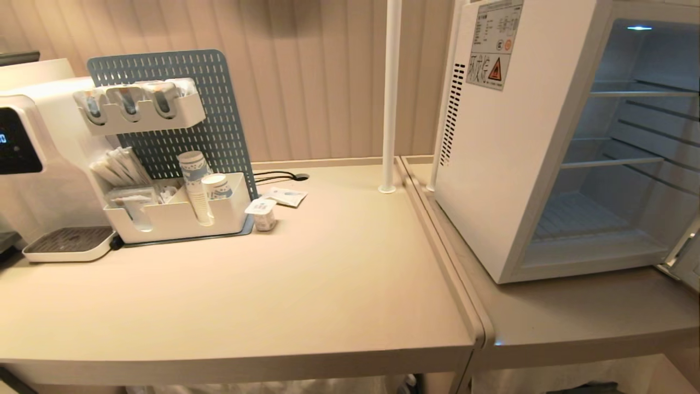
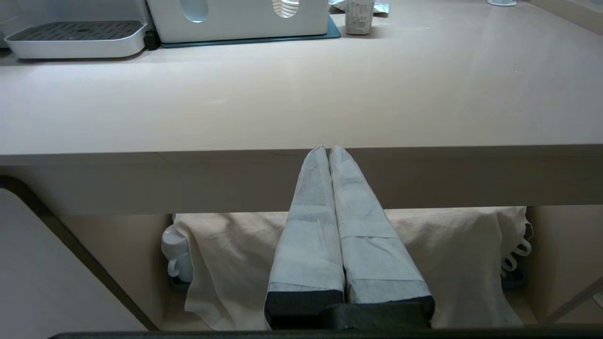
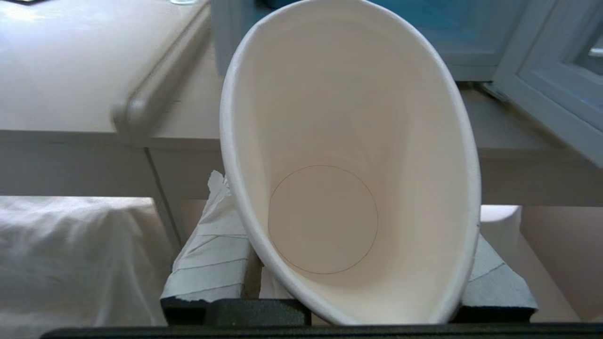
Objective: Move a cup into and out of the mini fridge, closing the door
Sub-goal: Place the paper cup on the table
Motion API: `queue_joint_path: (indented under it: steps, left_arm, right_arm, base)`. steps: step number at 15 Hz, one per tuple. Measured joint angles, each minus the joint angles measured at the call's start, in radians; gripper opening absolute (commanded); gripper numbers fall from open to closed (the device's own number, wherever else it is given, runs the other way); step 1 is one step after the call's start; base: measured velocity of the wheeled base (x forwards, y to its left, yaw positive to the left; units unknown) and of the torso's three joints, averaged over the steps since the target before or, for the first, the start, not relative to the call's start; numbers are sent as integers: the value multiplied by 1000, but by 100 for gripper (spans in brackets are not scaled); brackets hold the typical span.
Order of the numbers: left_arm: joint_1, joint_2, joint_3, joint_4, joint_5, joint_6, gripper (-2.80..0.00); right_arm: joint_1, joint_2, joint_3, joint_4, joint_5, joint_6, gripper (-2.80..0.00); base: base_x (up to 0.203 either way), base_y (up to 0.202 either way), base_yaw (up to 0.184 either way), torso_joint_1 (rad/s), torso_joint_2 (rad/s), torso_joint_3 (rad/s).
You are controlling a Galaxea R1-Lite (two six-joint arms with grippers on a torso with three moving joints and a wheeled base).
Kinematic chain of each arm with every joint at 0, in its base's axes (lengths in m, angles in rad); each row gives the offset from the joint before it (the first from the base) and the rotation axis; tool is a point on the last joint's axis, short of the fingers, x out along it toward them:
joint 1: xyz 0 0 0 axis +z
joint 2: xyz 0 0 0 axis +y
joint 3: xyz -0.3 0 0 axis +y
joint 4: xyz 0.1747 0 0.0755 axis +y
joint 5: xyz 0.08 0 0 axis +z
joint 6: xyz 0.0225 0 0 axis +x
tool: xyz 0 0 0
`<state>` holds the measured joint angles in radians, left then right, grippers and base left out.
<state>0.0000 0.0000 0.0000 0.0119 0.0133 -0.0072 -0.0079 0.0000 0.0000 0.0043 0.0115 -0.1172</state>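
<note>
The cup (image 3: 348,155) fills the right wrist view, clamped low on its wall by the right gripper (image 3: 348,282), whose wrapped fingers (image 3: 212,263) stand part-way open on either side of it, squeezing the rim into an oval. It is empty, its mouth facing the wrist camera. In the head view neither arm shows; the fridge occupies the right of the frame on the smaller desk (image 1: 574,323), its cavity lit and bare, wire shelves (image 1: 612,162) across it. The door (image 1: 683,262) stands swung wide, only an edge showing at the lower right border.

The left gripper (image 2: 328,149) hangs parked below the front edge of the main desk (image 2: 301,103), jaws pressed together and holding nothing. At the upper left of the head view a white organiser (image 1: 180,216) carries stacked paper cups (image 1: 196,180) in front of a blue pegboard (image 1: 175,104), with a small foil-lidded tub (image 1: 262,212) beside it.

The step in hand appears to be carrying the held cup up into the fridge. Done well, the arm would lift clear of the desk edge, right the cup, enter squarely between two shelves and set the base flat before letting go. The soft paper wall is already deformed, so a firmer squeeze risks crumpling it. The door must then be reached at the far right.
</note>
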Motion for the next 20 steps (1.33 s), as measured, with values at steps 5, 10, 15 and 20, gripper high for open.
queue_joint_path:
  steps: [5,10,15,20]
  left_arm:
    - [0,0,0,0,-1,0,-280]
    - [0,0,0,-1,0,-1,-280]
    - [0,0,0,-1,-1,-1,-280]
    - [0,0,0,-1,-1,-2,-280]
  right_arm:
    - [1,0,0,0,0,0,-280]
    - [0,0,0,0,0,-1,-280]
    - [0,0,0,0,0,-1,-280]
    - [0,0,0,0,0,-1,-280]
  base:
    - [0,188,-1,1,4,2]
    - [0,185,0,1,1,5]
    - [0,180,-2,0,1,1]
    - [0,183,0,1,3,1]
